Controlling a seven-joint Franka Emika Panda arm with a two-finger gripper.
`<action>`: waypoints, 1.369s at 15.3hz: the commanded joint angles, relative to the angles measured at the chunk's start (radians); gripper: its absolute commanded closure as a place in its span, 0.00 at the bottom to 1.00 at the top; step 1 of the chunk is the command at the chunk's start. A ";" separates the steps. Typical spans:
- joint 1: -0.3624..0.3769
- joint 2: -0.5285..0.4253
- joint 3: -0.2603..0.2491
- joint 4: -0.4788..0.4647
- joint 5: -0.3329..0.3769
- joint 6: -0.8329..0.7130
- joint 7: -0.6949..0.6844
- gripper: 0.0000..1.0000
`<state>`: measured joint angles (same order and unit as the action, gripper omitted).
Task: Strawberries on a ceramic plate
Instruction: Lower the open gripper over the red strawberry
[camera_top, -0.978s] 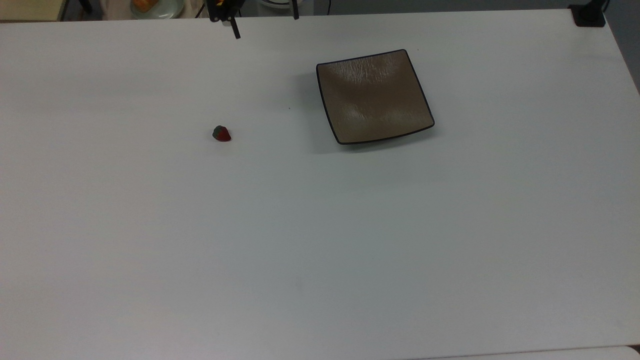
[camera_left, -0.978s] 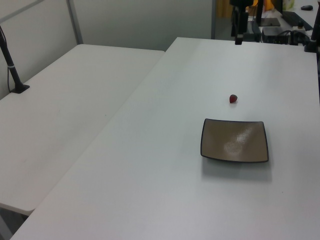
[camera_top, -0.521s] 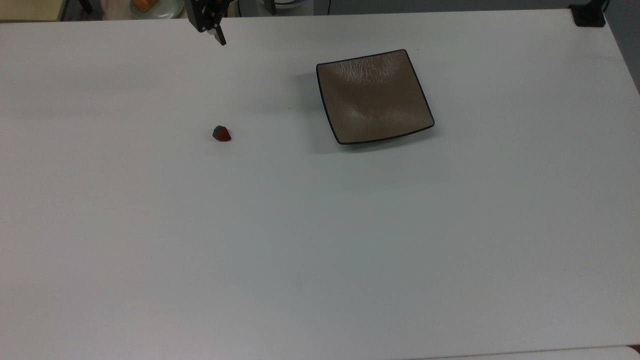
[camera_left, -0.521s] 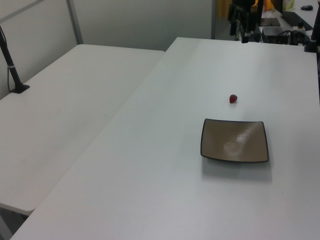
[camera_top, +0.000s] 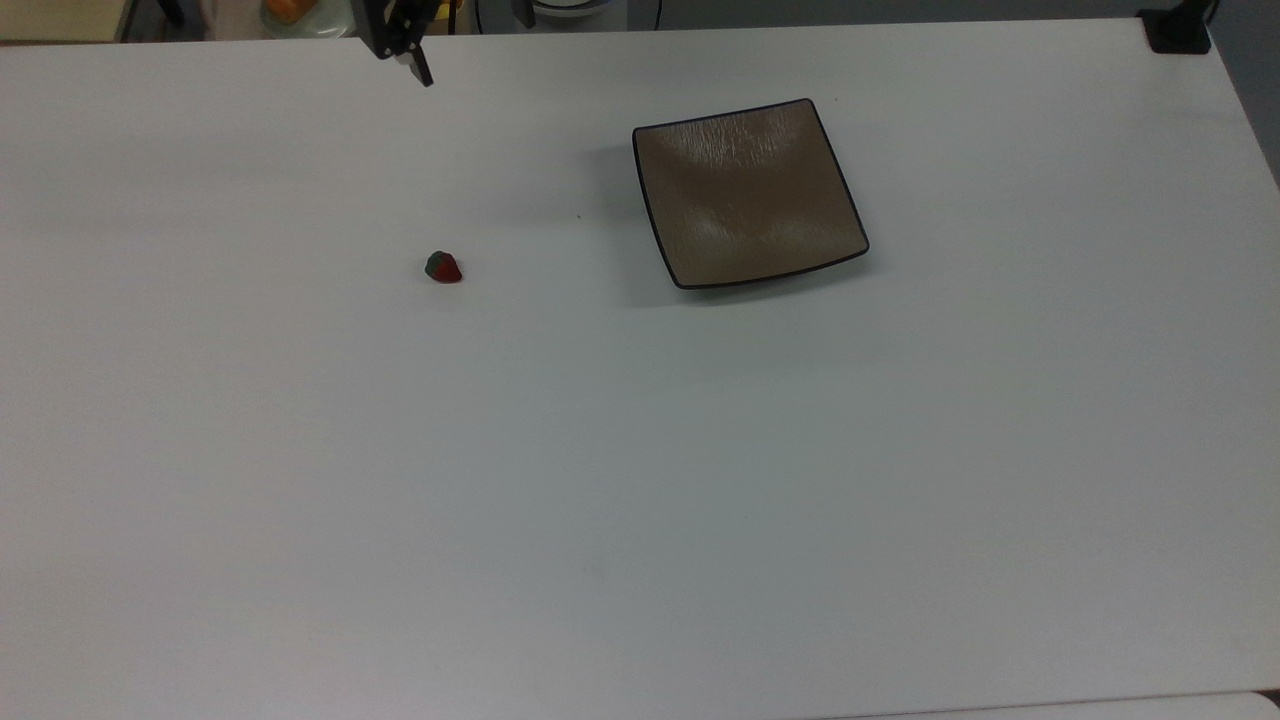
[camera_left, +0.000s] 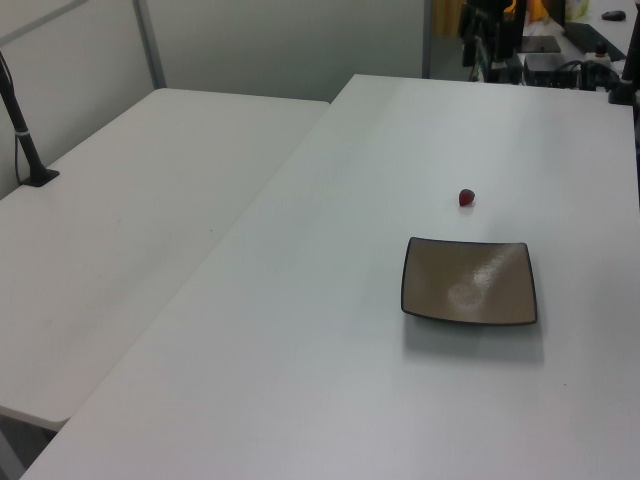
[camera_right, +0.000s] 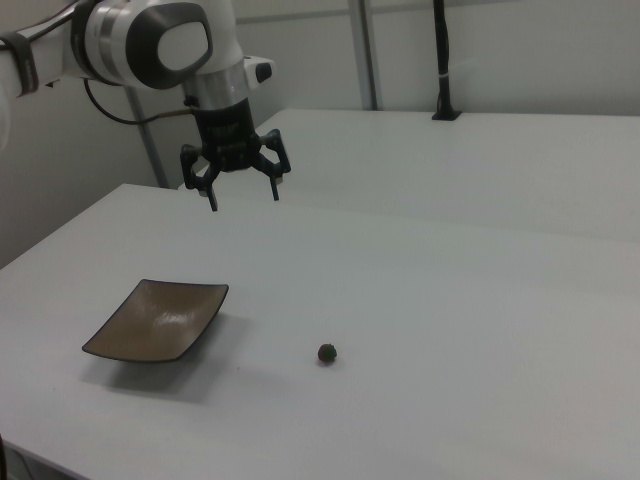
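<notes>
approach step: gripper (camera_right: 243, 196) hangs high w/ jaws spread, empty; strawberry (camera_right: 327, 352) well apart from plate (camera_right: 158, 320). next we drop over berry & pinch.

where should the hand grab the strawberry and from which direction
Probably from straight above, closing on the red body of the strawberry across its short width. It lies alone on its side on the table, leafy cap towards the top view's left, with open space all round.

Top view looks steeply down on the bench (camera_top: 640, 450); left and right views stand lower, at opposite ends — all share the plate (camera_top: 748, 193).
</notes>
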<state>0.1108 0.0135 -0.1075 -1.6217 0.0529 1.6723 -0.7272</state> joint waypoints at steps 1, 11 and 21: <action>-0.023 -0.007 -0.001 -0.046 -0.013 0.033 -0.014 0.00; -0.065 0.103 -0.001 -0.151 -0.016 0.243 -0.017 0.00; -0.079 0.209 -0.003 -0.256 -0.076 0.391 -0.014 0.00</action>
<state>0.0343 0.2167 -0.1082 -1.8536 -0.0047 2.0361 -0.7274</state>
